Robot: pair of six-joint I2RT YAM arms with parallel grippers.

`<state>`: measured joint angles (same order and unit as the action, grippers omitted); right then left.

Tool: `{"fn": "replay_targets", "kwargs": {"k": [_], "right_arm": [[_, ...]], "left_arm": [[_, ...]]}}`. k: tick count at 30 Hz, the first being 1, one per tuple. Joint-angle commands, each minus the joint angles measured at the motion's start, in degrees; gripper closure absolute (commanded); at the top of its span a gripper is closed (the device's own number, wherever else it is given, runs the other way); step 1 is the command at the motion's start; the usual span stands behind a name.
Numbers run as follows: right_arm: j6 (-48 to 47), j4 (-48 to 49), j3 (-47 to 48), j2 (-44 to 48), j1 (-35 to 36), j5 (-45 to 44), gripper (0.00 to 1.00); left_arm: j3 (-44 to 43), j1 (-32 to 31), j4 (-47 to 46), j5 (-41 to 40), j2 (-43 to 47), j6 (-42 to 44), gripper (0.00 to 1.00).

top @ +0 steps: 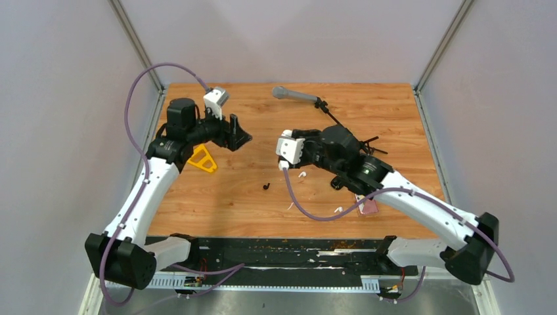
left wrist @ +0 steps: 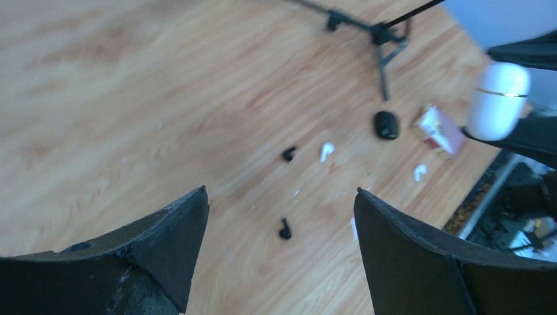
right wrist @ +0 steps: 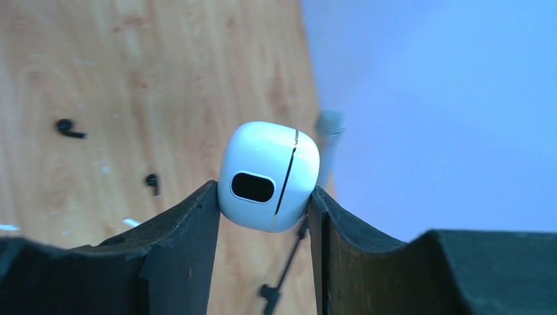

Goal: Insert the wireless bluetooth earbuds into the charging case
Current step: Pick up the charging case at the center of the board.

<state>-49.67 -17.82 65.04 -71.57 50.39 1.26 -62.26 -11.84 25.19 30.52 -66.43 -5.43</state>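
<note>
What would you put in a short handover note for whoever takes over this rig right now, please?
Left gripper: open and empty, hovering above the wooden table.
Right gripper: fingers shut on the rounded white plastic charging case, held off the table; its lid looks closed.
Earbuds: two tiny black plastic earbuds and two tiny white plastic earbuds lie loose on the table. A small black oval object lies beyond them.
Done: case picked up.
Left: open the lid and seat the earbuds; none is in yet.
</note>
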Motion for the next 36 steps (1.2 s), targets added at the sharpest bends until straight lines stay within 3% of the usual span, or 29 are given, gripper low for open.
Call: {"fn": "replay_targets", "kwargs": {"k": [1,4,7,13,23,36], "right_arm": [[-17.1,10.2,-3.0,5.7,1.1,-1.2,1.0],[-23.3,11.9,-2.8,7.4,3.3,-5.0,1.0],[-26.1,13.2,-2.4,7.5,5.1,-7.5,1.0],[-27.5,12.8,-0.7,7.8,5.8,-6.0,1.0],[-33.6,19.2,-4.5,8.9,6.6,-3.1,1.0],[-33.8,19.4,-4.7,8.3,7.4,-3.6,0.99]], "left_arm": [[-5.4,-1.5,-9.6,16.5,1.8,-1.9,0.12],[-6.2,-4.1,-16.8,20.8,2.4,-5.5,0.16],[-8.4,-7.8,-17.0,20.5,1.4,-4.3,0.22],[-9.9,-13.6,-17.0,16.1,-1.0,-1.4,0.21],[-10.3,-16.7,-17.6,16.6,-2.5,1.7,0.35],[-8.4,-16.8,-27.3,19.3,-2.7,-4.6,0.44]]}}
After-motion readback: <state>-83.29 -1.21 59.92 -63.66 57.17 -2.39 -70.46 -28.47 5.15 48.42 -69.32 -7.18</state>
